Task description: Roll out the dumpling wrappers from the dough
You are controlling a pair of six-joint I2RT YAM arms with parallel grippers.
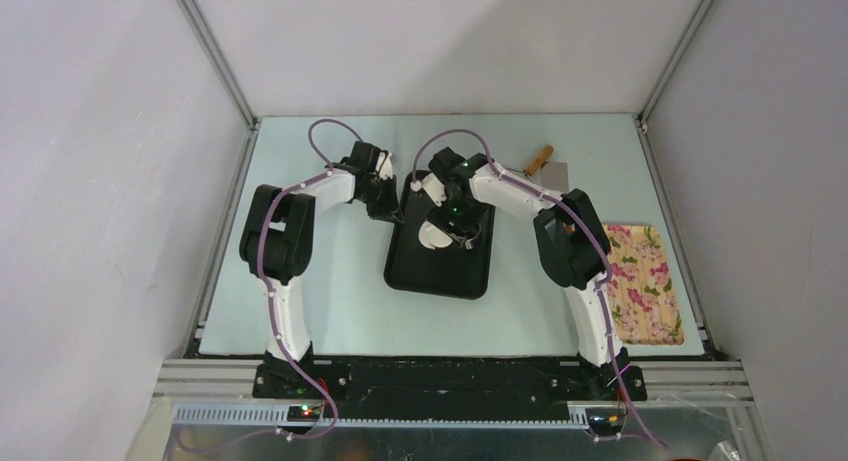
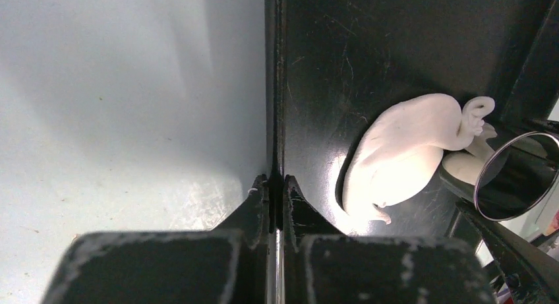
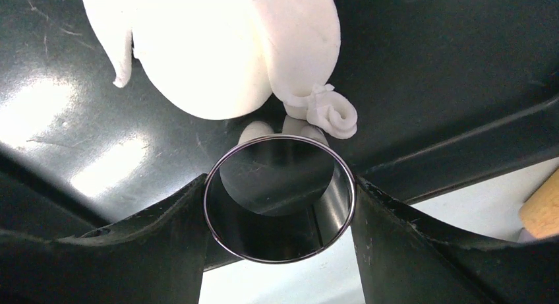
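Left pincer (image 2: 277,182) pinched tight on the tray (image 2: 369,66) rim, right pincer (image 3: 280,205) hugging the steel cup (image 3: 339,208): press it crooked and the dough (image 2: 402,152) could tear.

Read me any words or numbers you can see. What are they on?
There are none to read.
No words, numbers or labels show on the tray, the dough, the cup or the rolling pin.
The mat has only pink flowers on it, no writing.
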